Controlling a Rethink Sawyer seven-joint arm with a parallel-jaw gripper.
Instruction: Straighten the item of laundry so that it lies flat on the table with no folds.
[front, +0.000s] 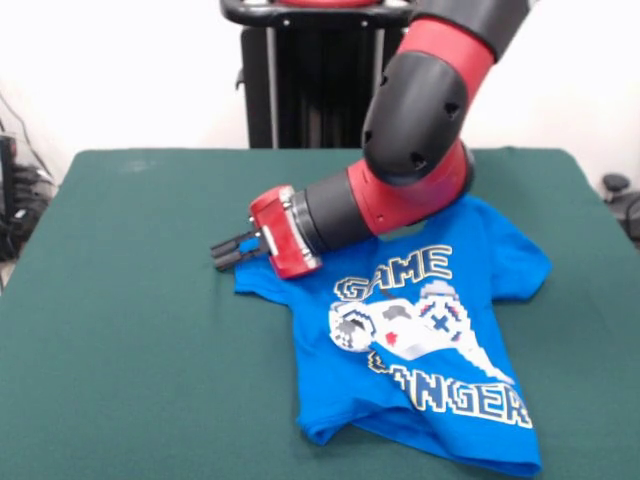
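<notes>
Bright blue short-sleeved T-shirt (440, 340) with pixel game-controller print, lying rumpled on dark green felt table (130, 330), black gripper (230, 251) at the shirt's sleeve edge, fingers' spread indiscernible

Bare tabletop (120, 330) lay open all down the camera's left side and along the far edge. The blue T-shirt (430, 330) filled the right-centre, the low arm (400, 190) barring passage over its upper part.

Black cables and gear (18, 205) at left edge, dark object (622, 200) at right, white wall (120, 70) behind.
</notes>
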